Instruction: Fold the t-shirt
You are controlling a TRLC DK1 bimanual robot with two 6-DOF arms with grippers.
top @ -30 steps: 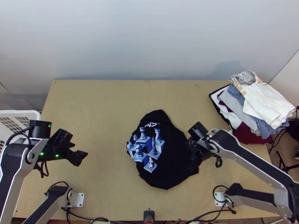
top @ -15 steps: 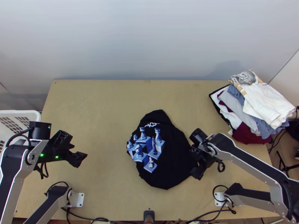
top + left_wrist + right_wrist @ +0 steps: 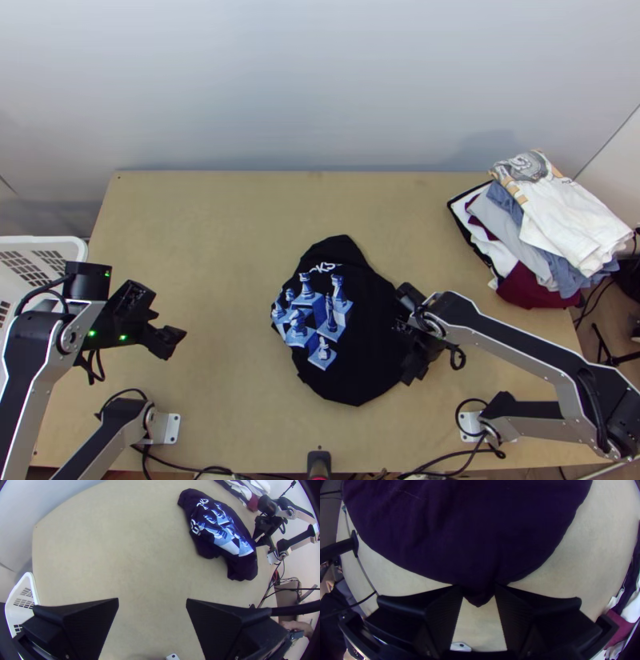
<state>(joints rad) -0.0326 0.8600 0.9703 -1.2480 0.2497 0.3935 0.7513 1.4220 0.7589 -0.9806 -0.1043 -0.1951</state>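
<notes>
In the top view my left gripper (image 3: pixel 172 336) hangs left of the t-shirt, and my right gripper (image 3: pixel 411 374) is at its lower right edge. The black t-shirt (image 3: pixel 372 336) lies bunched in a rounded heap, its blue-and-white chess print up. Nothing is between the wide-apart fingers of my left gripper (image 3: pixel 152 599) in the left wrist view; the t-shirt (image 3: pixel 245 568) lies farther off. In the right wrist view a small pointed corner of the t-shirt (image 3: pixel 466 530) sits between the tips of my right gripper (image 3: pixel 478 586), which stand part-way apart with table visible between them.
A pile of folded clothes (image 3: pixel 560 228) stands at the table's right back corner. A white basket (image 3: pixel 48 242) is beyond the left edge. Bare table (image 3: pixel 216 232) surrounds the t-shirt. Past the table's near side, a person's hand (image 3: pixel 298 626) shows in the left wrist view.
My right gripper first shifted slightly right and down the picture, then came left onto the t-shirt's lower right edge. The left arm has barely moved.
</notes>
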